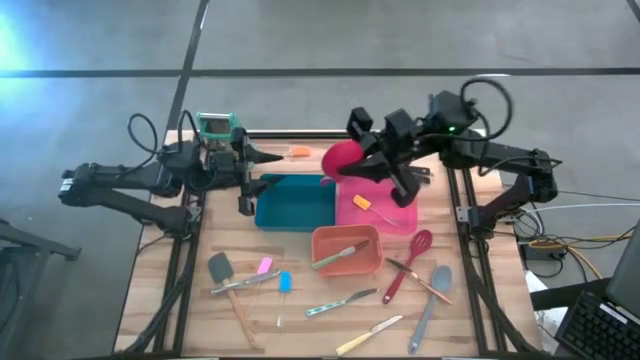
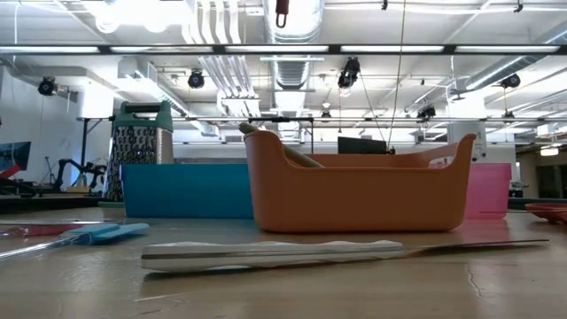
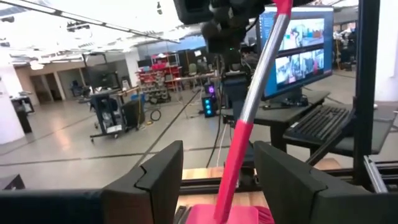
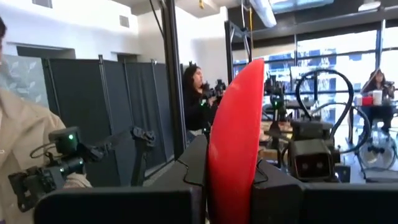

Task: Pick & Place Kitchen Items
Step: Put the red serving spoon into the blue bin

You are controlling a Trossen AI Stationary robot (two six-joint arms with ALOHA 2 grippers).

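The right gripper (image 1: 372,152) is clamping the big red spoon (image 1: 342,158) tight above the pink tray (image 1: 400,218), while the left gripper (image 1: 258,172) is waiting open beside the blue tray (image 1: 296,214).

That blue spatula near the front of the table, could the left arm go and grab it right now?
Probably yes. The left gripper hangs open and empty behind the blue tray, and the blue spatula lies in the open with nothing on top; only the tray sits between them.

Two dark jointed arms, black cables looped at wrists; small green light glows on right arm (image 1: 452,128).
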